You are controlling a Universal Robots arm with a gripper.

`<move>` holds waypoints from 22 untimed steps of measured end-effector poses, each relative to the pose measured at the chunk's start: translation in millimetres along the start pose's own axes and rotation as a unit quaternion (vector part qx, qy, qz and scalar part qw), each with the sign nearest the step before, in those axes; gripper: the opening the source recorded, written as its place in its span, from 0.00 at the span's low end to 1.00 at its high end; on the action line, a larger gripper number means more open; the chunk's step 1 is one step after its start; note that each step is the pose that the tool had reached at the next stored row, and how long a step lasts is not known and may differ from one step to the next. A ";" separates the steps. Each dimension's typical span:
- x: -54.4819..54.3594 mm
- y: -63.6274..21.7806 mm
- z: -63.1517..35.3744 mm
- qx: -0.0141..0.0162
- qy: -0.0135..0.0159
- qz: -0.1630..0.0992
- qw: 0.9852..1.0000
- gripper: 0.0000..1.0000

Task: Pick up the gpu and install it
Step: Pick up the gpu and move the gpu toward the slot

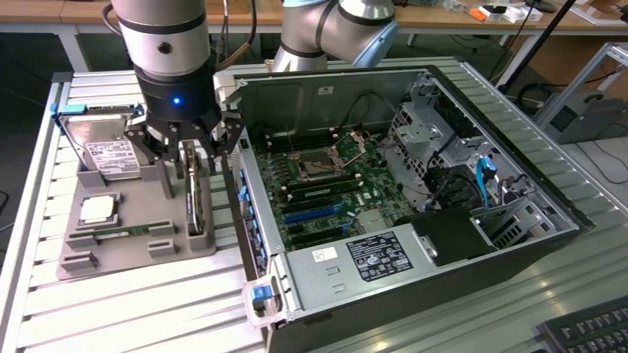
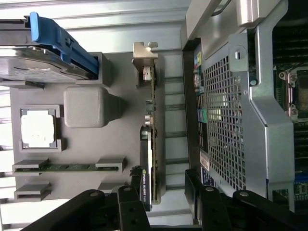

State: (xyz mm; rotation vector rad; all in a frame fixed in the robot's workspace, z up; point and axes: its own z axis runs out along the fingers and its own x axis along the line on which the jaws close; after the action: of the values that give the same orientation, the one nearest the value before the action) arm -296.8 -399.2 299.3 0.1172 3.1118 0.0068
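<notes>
Hand [image 1: 191, 176] spread wide, straddling gpu [image 1: 195, 209]; card on edge between fingers [image 2: 132, 211], ungripped.

Open computer case [image 1: 471, 287]: lies on slatted table [image 1: 128, 316]; houses motherboard [image 1: 334, 195] and labelled power supply [image 1: 373, 257].
Grey holder tray [image 1: 137, 254]: sits just beside the case, on the exterior view's left; carries hard drive [image 1: 108, 151], processor chip [image 1: 98, 209] and memory stick [image 1: 118, 232].
Keyboard [image 1: 589, 331]: rests near the case, on the exterior view's right.

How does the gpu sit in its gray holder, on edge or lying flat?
On edge: the gpu stands upright in a slot of the gray holder.
</notes>
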 end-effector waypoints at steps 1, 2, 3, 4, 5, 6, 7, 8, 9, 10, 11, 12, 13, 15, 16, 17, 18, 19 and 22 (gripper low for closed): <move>0.0 0.0 0.4 0.000 0.000 0.000 1.000 0.48; 0.0 0.0 0.7 0.000 0.000 0.000 1.000 0.48; 0.0 0.0 1.2 0.000 0.000 0.000 1.000 0.48; 0.0 0.0 1.6 0.000 0.000 0.000 1.000 0.48; 0.0 0.0 1.8 0.000 0.000 0.000 1.000 0.48; 0.1 0.0 2.2 0.000 0.000 0.000 1.000 0.48; 0.1 0.0 2.5 0.000 0.000 0.000 1.000 0.48; 0.1 0.0 3.1 0.000 0.000 0.000 1.000 0.48; 0.1 0.0 3.5 0.001 0.000 0.000 1.000 0.48; 0.1 0.0 3.8 0.001 0.000 0.000 1.000 0.48; 0.1 0.0 4.4 0.001 0.000 0.000 1.000 0.48; 0.1 0.0 4.8 0.001 0.000 0.000 1.000 0.48; 0.2 0.0 5.2 0.001 0.000 0.000 1.000 0.48; 0.2 0.0 5.8 0.001 0.000 0.000 1.000 0.48; 0.2 0.0 6.2 0.001 0.000 0.000 1.000 0.48; 0.2 -0.1 6.4 0.001 0.000 0.000 1.000 0.48; 0.2 0.0 6.8 0.001 0.000 0.000 1.000 0.48; 0.2 0.0 7.0 0.001 0.000 0.000 1.000 0.48; 0.2 0.0 7.9 0.001 0.000 0.000 1.000 0.48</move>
State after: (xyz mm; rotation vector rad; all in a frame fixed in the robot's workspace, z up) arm -296.8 -399.2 291.4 0.1171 3.1117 0.0030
